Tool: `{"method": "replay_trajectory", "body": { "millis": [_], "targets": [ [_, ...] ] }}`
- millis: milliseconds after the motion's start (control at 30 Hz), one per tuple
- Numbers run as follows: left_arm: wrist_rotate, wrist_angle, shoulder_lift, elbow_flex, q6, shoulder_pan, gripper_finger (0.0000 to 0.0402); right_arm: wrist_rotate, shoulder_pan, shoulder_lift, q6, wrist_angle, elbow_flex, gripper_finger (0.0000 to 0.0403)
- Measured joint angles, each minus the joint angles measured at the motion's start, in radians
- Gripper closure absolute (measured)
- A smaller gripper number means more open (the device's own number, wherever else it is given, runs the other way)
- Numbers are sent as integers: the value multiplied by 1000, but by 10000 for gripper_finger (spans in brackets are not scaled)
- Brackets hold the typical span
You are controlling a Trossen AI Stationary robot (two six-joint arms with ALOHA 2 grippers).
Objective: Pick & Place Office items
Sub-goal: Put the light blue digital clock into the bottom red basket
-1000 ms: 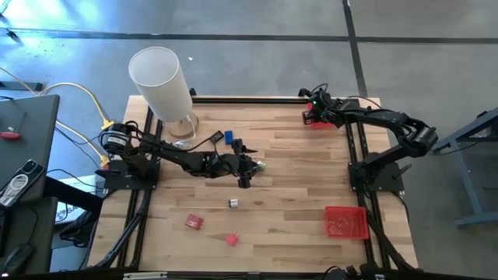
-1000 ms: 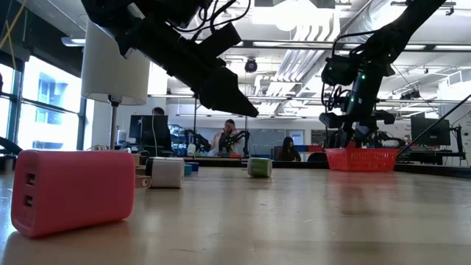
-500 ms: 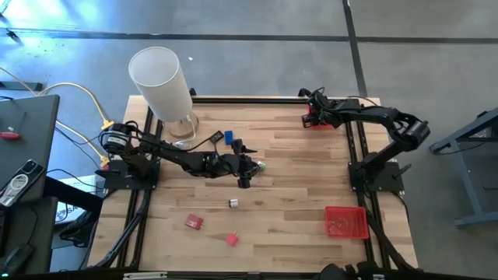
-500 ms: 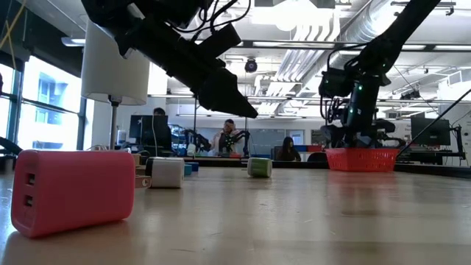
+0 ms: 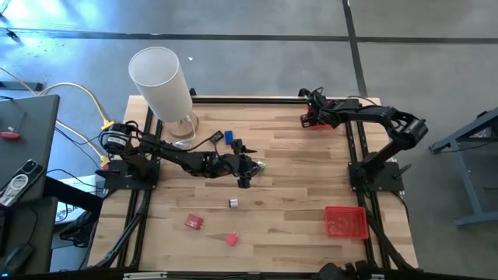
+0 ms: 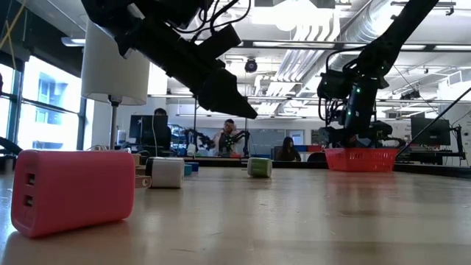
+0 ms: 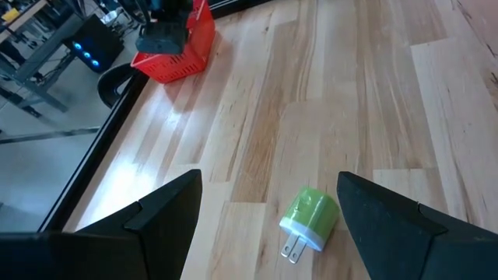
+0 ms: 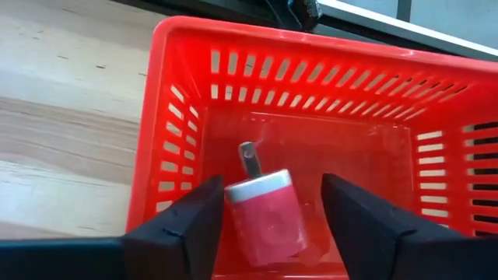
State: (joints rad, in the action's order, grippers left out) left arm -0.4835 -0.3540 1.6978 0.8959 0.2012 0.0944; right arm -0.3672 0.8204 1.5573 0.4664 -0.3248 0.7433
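A: Red plug [image 8: 268, 214] w/ white top and metal prong, where?
B: Inside the red basket [image 8: 180, 132] at the table's far right corner. Right gripper [image 8: 271, 218] is over it, fingers [image 8: 183, 229] either side of the plug with gaps, so jaws apart, not clamping it. Plug looks tilted; can't tell if it's resting on the basket floor.
A: Same basket from above?
B: Yes, basket [image 5: 315, 119] under the right gripper [image 5: 309, 115], arm stretched along the far edge.
A: Left side?
B: Left gripper [image 7: 268, 206] hangs mid-table over the green plug [image 7: 309, 220], jaws wide, nothing held. Green plug lies on the wood, prongs out, betw. the fingers [image 7: 159, 214] but not touching. From above it's the green plug [image 5: 261, 165] just beside the left gripper [image 5: 247, 169].
A: Other items?
B: Blue piece [image 5: 229, 138] and black piece [image 5: 236, 145] near the left arm, white piece [image 5: 233, 204] nearer the front, red block [image 5: 193, 222] and pink piece [image 5: 231, 239] toward front-left. Second red tray [image 5: 345, 222] front-right.
A: Anything else?
B: Tall white cylinder [image 5: 162, 83] at far-left corner. Low view: pink charger [image 6: 72, 190] close to the lens, people at desks in the room behind.
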Motion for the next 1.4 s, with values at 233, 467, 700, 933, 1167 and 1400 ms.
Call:
{"method": "replay_trajectory", "body": {
  "millis": [233,467,700,933,1167,1400],
  "targets": [
    [0,3,0,0,0,0,110,1,0,-57,-30,-2,0,195],
    [0,8,0,0,0,3,110,9,0,-167,-50,-22,0,196],
    [-9,49,-8,0,28,18,110,92,-19,-300,-52,-46,0,197],
    [-18,180,-85,0,68,60,110,108,-100,-429,-52,-46,0,197],
    [3,438,-256,0,23,79,110,108,-235,-500,-53,-45,0,197],
    [130,705,-379,0,-86,82,110,108,-358,-502,-45,-43,0,197]
  ]
}}
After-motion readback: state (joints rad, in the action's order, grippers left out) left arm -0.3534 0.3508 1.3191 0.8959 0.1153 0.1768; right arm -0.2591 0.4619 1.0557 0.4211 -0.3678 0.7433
